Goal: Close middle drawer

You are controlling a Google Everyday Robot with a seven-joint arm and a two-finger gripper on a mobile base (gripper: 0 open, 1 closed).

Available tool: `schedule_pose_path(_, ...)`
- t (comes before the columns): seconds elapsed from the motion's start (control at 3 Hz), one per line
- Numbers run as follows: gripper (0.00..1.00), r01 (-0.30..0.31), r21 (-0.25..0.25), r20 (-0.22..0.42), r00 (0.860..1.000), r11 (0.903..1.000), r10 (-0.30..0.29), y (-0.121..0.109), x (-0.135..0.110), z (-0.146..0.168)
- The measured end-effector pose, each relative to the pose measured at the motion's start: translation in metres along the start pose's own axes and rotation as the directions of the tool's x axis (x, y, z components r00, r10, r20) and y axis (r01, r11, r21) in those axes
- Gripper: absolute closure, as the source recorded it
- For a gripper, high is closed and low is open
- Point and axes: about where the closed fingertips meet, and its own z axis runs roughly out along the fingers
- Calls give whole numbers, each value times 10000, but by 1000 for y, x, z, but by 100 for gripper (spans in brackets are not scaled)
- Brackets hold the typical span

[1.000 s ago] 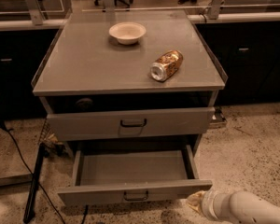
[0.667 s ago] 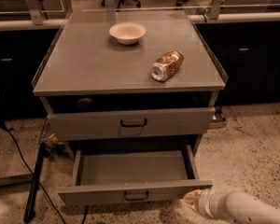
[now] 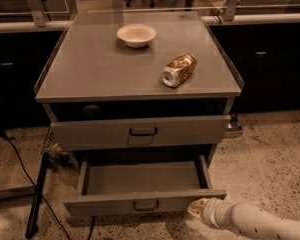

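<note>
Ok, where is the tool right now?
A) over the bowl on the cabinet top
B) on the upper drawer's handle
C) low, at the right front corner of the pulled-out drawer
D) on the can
C: the tool is low at the right end of the middle drawer front panel, well away from the bowl, the can and the upper drawer.

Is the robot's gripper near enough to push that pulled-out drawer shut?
Probably yes. The gripper is low down, right beside the front corner of the middle drawer, and nothing sits between them.
</note>
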Motion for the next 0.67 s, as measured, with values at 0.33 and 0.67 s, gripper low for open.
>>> schedule_pose_path(0.33,100,210,181,217,9995,9996,-213,-7,-12,13)
schedule_pose_path(0.67,100,369,365,414,9984,9987,-384,-18,-24,27)
